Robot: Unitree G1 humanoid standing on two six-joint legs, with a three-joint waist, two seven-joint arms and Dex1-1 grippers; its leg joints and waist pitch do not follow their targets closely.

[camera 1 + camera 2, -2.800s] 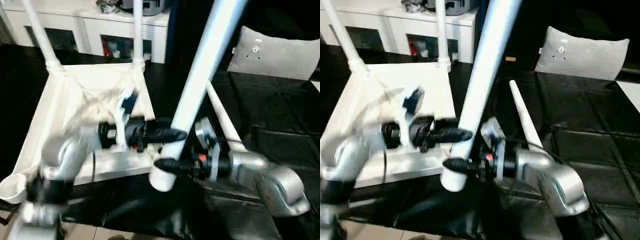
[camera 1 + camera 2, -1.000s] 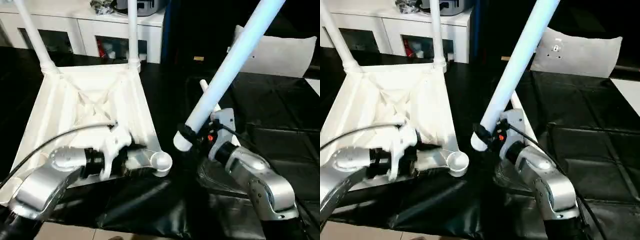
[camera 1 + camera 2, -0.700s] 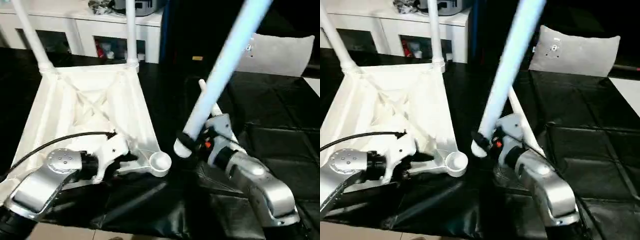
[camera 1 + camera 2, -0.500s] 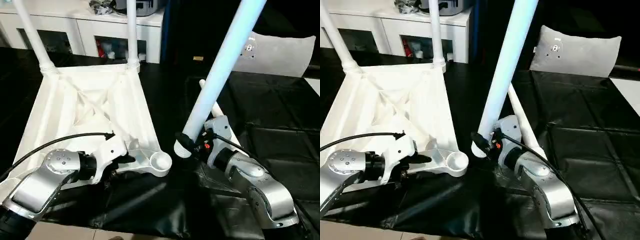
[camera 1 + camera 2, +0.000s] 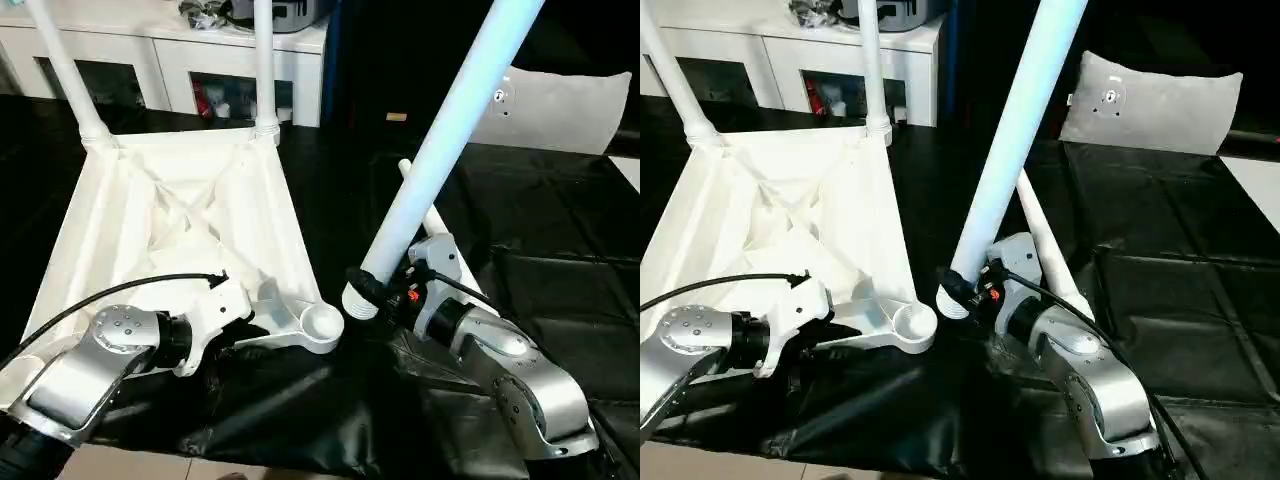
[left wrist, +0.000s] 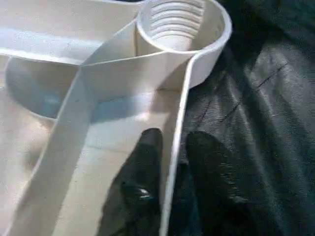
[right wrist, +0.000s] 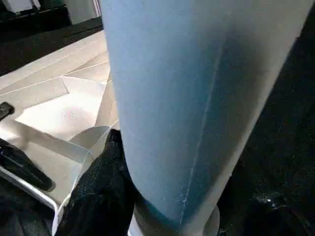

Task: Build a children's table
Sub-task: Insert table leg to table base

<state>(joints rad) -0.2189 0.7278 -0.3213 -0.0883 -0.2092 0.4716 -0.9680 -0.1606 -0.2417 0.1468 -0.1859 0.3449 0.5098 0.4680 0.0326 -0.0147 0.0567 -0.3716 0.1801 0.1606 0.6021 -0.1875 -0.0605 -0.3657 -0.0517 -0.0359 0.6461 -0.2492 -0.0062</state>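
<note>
Pinching the near rim of the upturned white ribbed plastic tabletop (image 5: 180, 215) beside its empty corner socket (image 5: 322, 323), my left gripper (image 6: 170, 167) jaws straddle it; right gripper (image 5: 372, 290) jaws clasp a long white tapered tube leg (image 5: 440, 140), tilted just beside that socket.

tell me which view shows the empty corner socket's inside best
The left wrist view: the empty corner socket sits close, its inner ridges plain. Both eye views show it small beside the held leg, only the rim and a shallow look in.

Surface: black sheet (image 5: 560, 270), creased, spanning the frame.
Left of frame: inverted white table top (image 5: 170, 230) resting on it, ribbed underside up.
Centre: loose white leg (image 5: 437, 228) lying flat.
Upper right: grey-white pillow (image 5: 560, 110).
</note>
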